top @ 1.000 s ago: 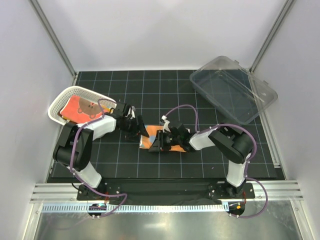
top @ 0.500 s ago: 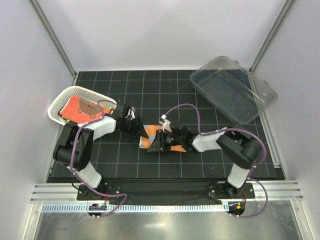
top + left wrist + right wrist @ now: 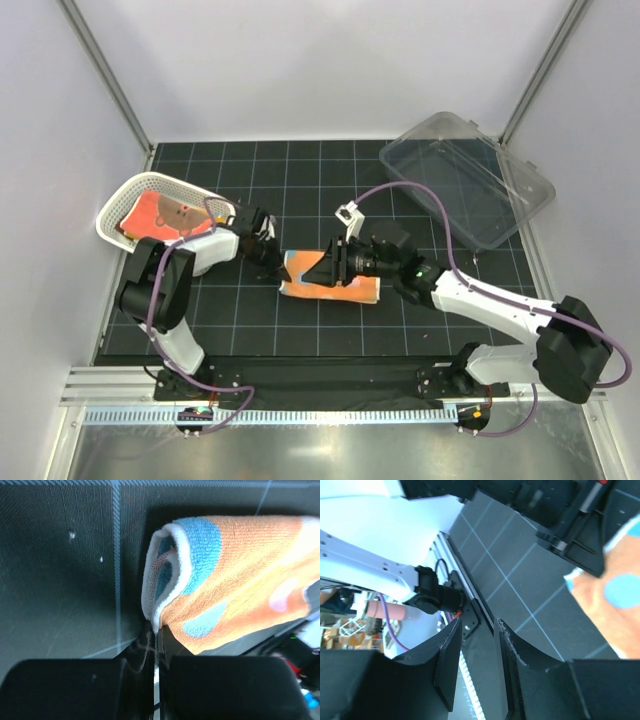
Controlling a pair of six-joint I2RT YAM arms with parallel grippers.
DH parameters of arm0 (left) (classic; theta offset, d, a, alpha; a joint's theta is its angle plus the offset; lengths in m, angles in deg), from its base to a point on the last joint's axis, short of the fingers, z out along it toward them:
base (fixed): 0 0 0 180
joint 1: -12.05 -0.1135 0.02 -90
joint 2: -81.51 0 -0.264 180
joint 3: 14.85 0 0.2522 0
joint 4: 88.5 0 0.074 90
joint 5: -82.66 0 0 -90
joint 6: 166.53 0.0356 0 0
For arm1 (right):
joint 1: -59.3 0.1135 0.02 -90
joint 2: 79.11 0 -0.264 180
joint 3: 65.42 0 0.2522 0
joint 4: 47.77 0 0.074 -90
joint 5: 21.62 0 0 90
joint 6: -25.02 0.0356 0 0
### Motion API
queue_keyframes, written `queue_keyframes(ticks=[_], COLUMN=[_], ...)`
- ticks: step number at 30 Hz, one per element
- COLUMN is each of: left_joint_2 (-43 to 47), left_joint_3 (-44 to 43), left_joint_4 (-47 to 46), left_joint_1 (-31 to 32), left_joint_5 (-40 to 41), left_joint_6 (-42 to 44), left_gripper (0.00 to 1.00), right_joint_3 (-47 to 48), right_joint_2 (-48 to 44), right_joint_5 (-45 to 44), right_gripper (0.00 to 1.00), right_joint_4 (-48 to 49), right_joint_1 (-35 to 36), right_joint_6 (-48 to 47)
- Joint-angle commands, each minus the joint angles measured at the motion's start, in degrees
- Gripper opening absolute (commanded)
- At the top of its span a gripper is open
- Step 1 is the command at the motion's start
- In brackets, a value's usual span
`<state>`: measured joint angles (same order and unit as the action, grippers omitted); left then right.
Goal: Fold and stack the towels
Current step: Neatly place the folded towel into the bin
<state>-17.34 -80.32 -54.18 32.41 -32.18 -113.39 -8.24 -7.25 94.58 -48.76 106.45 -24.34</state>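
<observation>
- The left end effector (image 3: 156, 647), low in the frame, was clamped on a corner of the orange spotted towel (image 3: 240, 580).
- The right end effector (image 3: 479, 626) was slightly parted and empty.
- Best approach: keep that corner taut and flatten the fold against the desk (image 3: 300, 180).

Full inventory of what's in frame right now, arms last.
spotted towel: one, orange with blue spots and a white edge, folded, mid-mat between the arms
red-orange towel: one, lying in the mesh basket
mesh basket: one, white, left side of the mat
plastic bin: one, clear, far right corner
mat: one, black with grid lines, under everything
left arm: one, white and black, reaching to the spotted towel's left end; jaws look closed on its edge
right arm: one, white and black, stretched out over the spotted towel; jaws apart, nothing between them
</observation>
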Motion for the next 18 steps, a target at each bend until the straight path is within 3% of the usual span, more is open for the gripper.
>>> queue_keyframes(ticks=[1,8,13,18], left_joint_2=[0.66,13.32,17.27,20.18], left_joint_3=[-1.99,-10.6,-12.54,-14.48], left_joint_4=[12.44,31.88,37.71,36.93], left_joint_1=[0.91,0.82,0.73,-1.98], left_joint_5=[10.94,27.46,42.99,52.25], left_joint_6=[6.44,15.23,18.05,22.43], left_gripper=[0.0,0.0,0.0,0.0], right_joint_3=[-0.08,-0.7,0.17,0.17], right_joint_2=[-2.59,-6.99,-7.87,-9.36], right_joint_5=[-2.99,-5.45,-4.93,-6.24], right_gripper=[0.4,0.43,0.43,0.44], right_joint_4=[-6.09,-10.4,-10.49,-12.42], right_joint_1=[0.22,-0.05,-0.05,-0.13], right_joint_6=[-3.72,-5.75,-5.49,-7.33])
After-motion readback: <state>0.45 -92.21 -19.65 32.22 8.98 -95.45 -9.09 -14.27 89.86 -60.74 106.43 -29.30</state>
